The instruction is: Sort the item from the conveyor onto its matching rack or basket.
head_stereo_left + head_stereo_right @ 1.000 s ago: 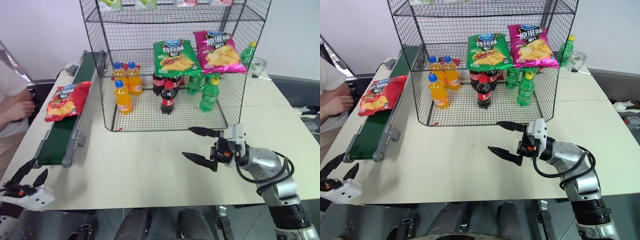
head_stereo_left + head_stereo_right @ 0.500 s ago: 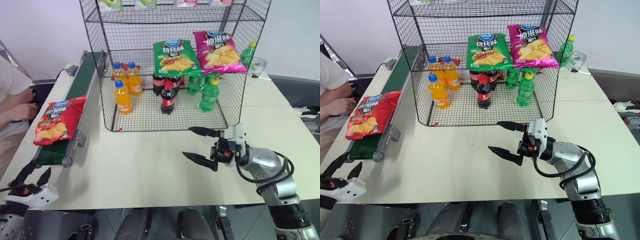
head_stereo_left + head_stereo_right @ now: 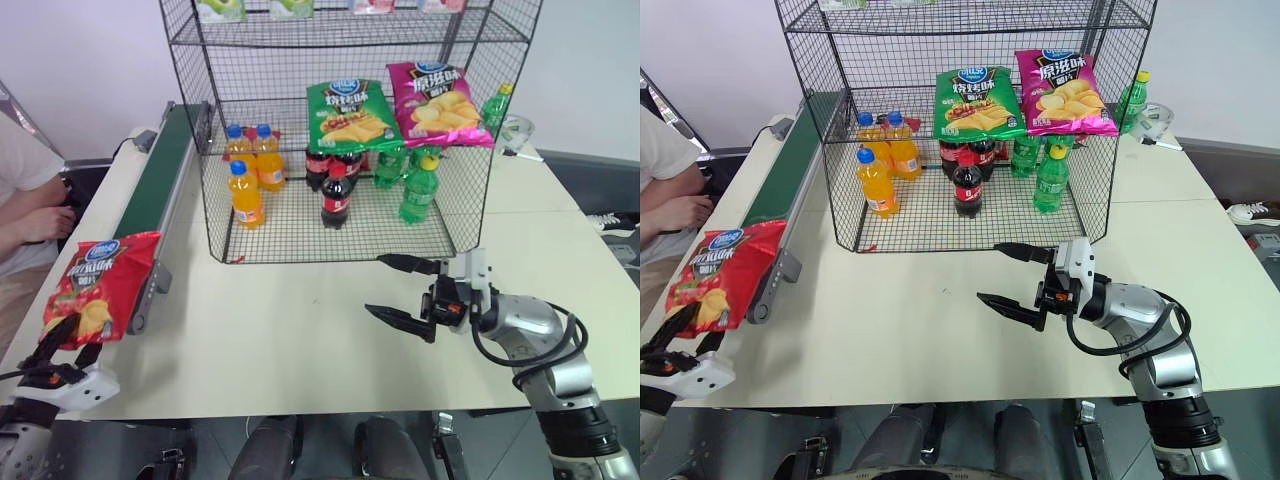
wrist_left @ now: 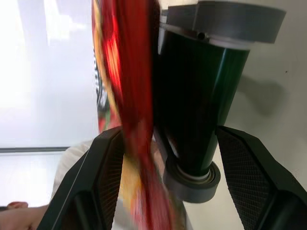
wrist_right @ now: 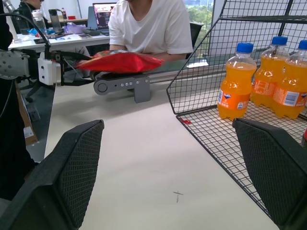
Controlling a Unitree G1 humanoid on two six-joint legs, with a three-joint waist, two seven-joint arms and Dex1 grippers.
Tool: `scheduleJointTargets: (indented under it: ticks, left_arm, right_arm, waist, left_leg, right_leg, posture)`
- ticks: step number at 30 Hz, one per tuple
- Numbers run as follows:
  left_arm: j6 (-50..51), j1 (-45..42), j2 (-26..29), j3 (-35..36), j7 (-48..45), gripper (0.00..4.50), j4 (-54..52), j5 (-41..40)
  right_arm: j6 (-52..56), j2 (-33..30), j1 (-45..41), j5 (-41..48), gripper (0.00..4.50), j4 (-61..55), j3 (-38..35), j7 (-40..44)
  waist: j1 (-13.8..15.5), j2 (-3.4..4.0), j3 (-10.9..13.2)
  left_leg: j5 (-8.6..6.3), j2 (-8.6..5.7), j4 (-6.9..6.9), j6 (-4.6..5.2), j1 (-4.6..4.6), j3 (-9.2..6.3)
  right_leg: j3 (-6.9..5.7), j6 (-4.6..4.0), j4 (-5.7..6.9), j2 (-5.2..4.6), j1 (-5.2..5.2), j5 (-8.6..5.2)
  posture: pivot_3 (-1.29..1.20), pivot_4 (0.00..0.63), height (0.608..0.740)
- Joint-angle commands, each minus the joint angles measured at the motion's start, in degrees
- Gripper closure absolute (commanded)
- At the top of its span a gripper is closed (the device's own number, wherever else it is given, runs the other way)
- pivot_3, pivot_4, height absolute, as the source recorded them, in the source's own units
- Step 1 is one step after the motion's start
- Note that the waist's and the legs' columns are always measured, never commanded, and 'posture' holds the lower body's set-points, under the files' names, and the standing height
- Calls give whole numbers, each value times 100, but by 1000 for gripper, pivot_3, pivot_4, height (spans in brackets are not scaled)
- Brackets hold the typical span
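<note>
One red crisp bag (image 3: 97, 287) hangs over the near end of the conveyor (image 3: 157, 185), its lower edge sagging toward the left gripper (image 3: 68, 336), which waits just below with its two black fingers spread apart; in the left wrist view the bag (image 4: 129, 96) stands between those fingers beside the belt's end roller, but I cannot tell whether either pad touches it, and nothing is clamped. The right gripper (image 3: 1014, 279) hovers over the bare table (image 3: 290, 320) in front of the rack (image 3: 350, 130), jaws wide and empty. The main risk, as I judge it, is the bag sliding off the belt end and slipping past the open fingers to the table edge or floor if they close late. Closing on the puffed middle could also squeeze the slick foil out of the grip or crush the crisps. A person's hand (image 3: 45, 222) rests near the conveyor on the far left, close enough to be brushed by a wide swing.
</note>
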Motion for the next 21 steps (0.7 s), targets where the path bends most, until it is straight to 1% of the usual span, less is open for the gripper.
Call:
scheduleJointTargets:
  ticks: [1, 3, 7, 8, 15, 19, 21]
  left_arm:
    - [-24, -43, 64, -16, 0, 1635, -157, -168]
    - [-114, -53, 51, -52, -162, 2295, -163, -332]
    - [-116, -3, 53, -23, -185, 4267, -217, -386]
    - [-104, 11, 52, -9, -172, 4417, -225, -392]
    - [-74, 205, 48, 136, -183, 4417, -539, -446]
    - [27, 371, 52, 501, -398, 4417, -1142, -720]
    - [158, 354, 84, 805, -710, 4417, -1795, -998]
  right_arm:
    - [-107, 26, -73, 9, 0, -51, -66, 9]
    - [-110, 32, -64, 4, 0, -56, -62, 2]
    - [-122, 34, -38, -2, 0, -49, -65, -4]
    - [-125, 34, -30, -2, 0, -49, -65, -5]
    - [-146, 25, 32, -15, 0, -60, -61, -7]
    - [-104, -20, 73, 79, 0, -62, -217, -26]
    - [-22, -62, 115, 276, 0, -93, -431, -48]
  waist:
    - [4, 0, 0]
    - [9, -1, 0]
    - [1, -1, -1]
    - [-1, -1, -1]
    - [-1, -1, -1]
    - [10, -1, -1]
    - [16, -1, -1]
  left_leg:
    - [0, 0, 0, 0, 0, 0]
    - [0, 0, 0, 0, 0, 0]
    - [0, 0, 0, 0, 1, 0]
    - [0, 0, 0, 0, 1, 0]
    - [0, 0, 0, 0, 2, 0]
    - [0, 0, 0, 0, 2, 0]
    - [0, 0, 1, 0, 2, -1]
  right_leg:
    - [0, 0, 0, 0, 0, 0]
    - [0, 0, 0, 0, 0, 0]
    - [0, 0, 0, -1, 2, 0]
    - [1, 0, 1, -1, 1, 0]
    - [1, 0, 1, 0, 1, 0]
    - [1, 0, 1, -1, 3, 0]
    - [1, -1, 1, -2, 4, 0]
  posture:
    - [0, 150, 740]
    - [0, 150, 740]
    - [0, 150, 740]
    - [0, 150, 740]
    - [0, 150, 740]
    - [0, 150, 740]
    - [0, 150, 740]
